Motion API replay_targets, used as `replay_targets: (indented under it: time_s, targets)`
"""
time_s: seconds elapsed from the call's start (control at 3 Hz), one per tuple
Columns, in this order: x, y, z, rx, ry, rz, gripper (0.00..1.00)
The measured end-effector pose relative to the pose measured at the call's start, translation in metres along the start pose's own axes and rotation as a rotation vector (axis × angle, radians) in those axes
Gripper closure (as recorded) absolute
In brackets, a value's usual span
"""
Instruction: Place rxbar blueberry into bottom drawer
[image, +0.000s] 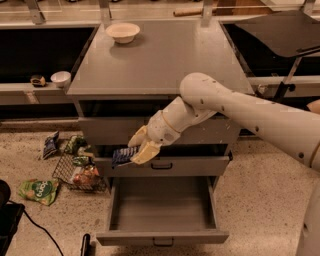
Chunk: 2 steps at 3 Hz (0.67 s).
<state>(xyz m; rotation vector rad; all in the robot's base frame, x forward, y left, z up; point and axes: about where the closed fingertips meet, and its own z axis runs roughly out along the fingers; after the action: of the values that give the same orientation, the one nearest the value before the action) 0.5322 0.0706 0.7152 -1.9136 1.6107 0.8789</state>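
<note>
**Q:** What edges and free room do you have around the bottom drawer (162, 238)?

**A:** You see it pulled well out of the grey cabinet (160, 65), with its front panel nearest the camera and its grey floor in plain view between both side walls. The middle drawer (200, 166) above it stands slightly out, so its front edge overhangs the rear of the opening. To your left on the floor, note a wire basket (62, 172) near the cabinet's corner, and a green snack bag (39, 190) farther out.

**Q:** What do the containers hold?

**A:** The wire basket holds several snack packets. A white bowl (123, 32) sits at the back left of the cabinet top; you cannot tell its contents.

**Q:** How is the arm posed, and where is the bar?

**A:** The white arm (250, 110) reaches in from your right, bends at the elbow before the cabinet's top edge, and slopes down and left. The gripper (141, 147) hangs in front of the middle drawer's left half, above the open drawer. Its fingers (146, 153) pinch the rxbar blueberry (122, 156), which sticks out to the left, roughly level, clear of the bottom drawer.
</note>
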Motion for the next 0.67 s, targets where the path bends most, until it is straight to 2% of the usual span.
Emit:
replay_targets:
  time_s: [0.33, 0.67]
  targets:
    - [0.027, -0.002, 0.02, 0.001, 0.076, 0.043, 1.0]
    - [0.074, -0.001, 0.04, 0.02, 0.097, 0.11, 1.0]
